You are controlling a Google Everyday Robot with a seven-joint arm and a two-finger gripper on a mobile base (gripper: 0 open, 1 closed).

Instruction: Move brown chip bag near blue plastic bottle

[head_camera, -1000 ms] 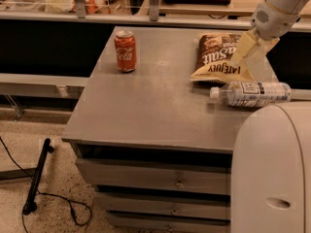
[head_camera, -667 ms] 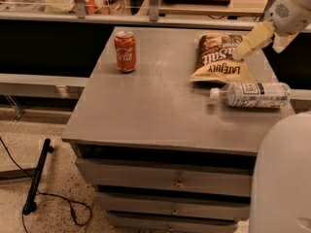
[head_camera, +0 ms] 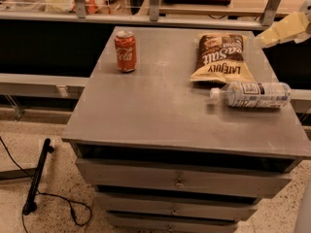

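camera view has the gripper (head_camera: 267, 38) hanging just past the back right corner of the tabletop (head_camera: 155, 110), apart from everything, and i can't tell if the claw is spread or closed. brown chip bag (head_camera: 221, 57) lies flat near the back right. its yellow end is right beside the blue plastic bottle (head_camera: 252, 94), which lies on its side by the right edge, cap pointing left. red soda can (head_camera: 125, 51) stands upright near the back left corner. bare grey surface runs along the front edge and the middle.
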